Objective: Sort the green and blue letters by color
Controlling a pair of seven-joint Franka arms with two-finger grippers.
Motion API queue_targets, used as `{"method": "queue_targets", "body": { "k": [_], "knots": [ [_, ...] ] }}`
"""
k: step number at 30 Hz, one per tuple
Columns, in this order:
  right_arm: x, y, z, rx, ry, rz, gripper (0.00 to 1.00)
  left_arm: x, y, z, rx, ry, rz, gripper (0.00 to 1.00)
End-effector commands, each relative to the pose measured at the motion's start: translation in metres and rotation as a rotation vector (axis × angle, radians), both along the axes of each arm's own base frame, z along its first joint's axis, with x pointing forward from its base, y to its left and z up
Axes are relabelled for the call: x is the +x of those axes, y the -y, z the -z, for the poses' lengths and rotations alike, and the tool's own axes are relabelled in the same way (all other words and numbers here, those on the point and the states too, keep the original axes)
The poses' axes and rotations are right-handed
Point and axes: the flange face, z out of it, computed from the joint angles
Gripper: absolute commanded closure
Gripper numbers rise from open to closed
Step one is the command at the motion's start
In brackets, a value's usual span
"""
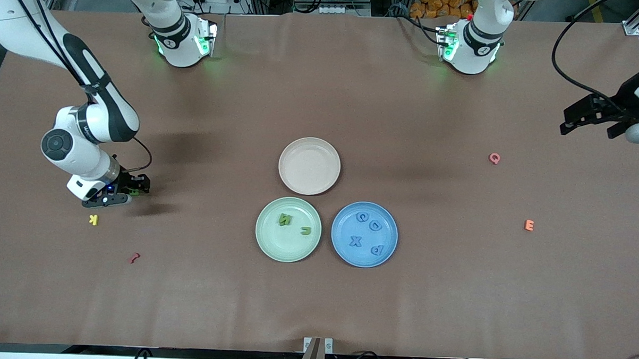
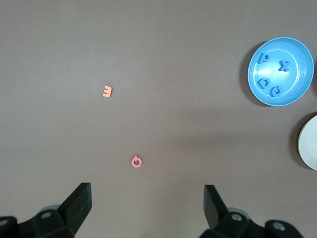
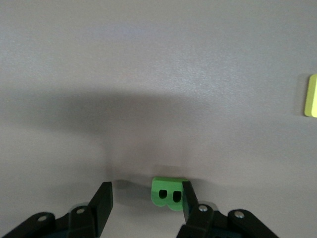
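Note:
A green letter B (image 3: 166, 194) lies on the brown table toward the right arm's end, between the fingers of my right gripper (image 3: 147, 191). One finger touches the B and the other stands apart from it, so the gripper is open. In the front view that gripper (image 1: 133, 190) is low at the table. The green plate (image 1: 274, 247) holds a green N (image 1: 285, 219) and a green u (image 1: 306, 230). In the blue plate (image 1: 344, 225) lie the blue C (image 1: 362, 217), D (image 1: 375, 225), X (image 1: 355, 241) and P (image 1: 376, 250). My left gripper (image 1: 587, 122) waits open and empty at its end of the table.
An empty beige plate (image 1: 309, 166) sits just farther from the front camera than the two coloured plates. A yellow K (image 1: 93, 220) and a dark red squiggle (image 1: 134, 257) lie near my right gripper. A pink Q (image 1: 494, 158) and an orange E (image 1: 529, 225) lie toward the left arm's end.

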Motion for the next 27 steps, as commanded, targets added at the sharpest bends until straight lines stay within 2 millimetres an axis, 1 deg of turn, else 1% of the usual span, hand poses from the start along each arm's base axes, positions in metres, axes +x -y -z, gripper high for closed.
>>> {"method": "queue_targets", "body": {
  "k": [1, 5, 11, 18, 27],
  "knots": [
    [-0.003, 0.003, 0.002, -0.004, 0.008, -0.019, 0.35, -0.003, -0.002, -0.008, 0.009, -0.006, 0.03, 0.0],
    [-0.003, 0.003, 0.002, -0.007, 0.006, -0.021, 0.35, -0.003, -0.002, -0.007, 0.049, -0.006, 0.057, 0.0],
    [-0.001, 0.003, 0.0, -0.01, 0.003, -0.021, 0.35, -0.002, -0.002, -0.007, 0.054, -0.005, 0.058, 0.0],
    [0.0, 0.007, -0.002, -0.011, 0.007, -0.025, 0.38, -0.003, -0.009, -0.011, 0.055, 0.004, 0.047, 0.0],
    [0.0, 0.022, -0.003, -0.012, 0.014, -0.044, 0.39, -0.004, -0.003, -0.016, 0.04, 0.016, 0.038, 0.0]
  ]
}}
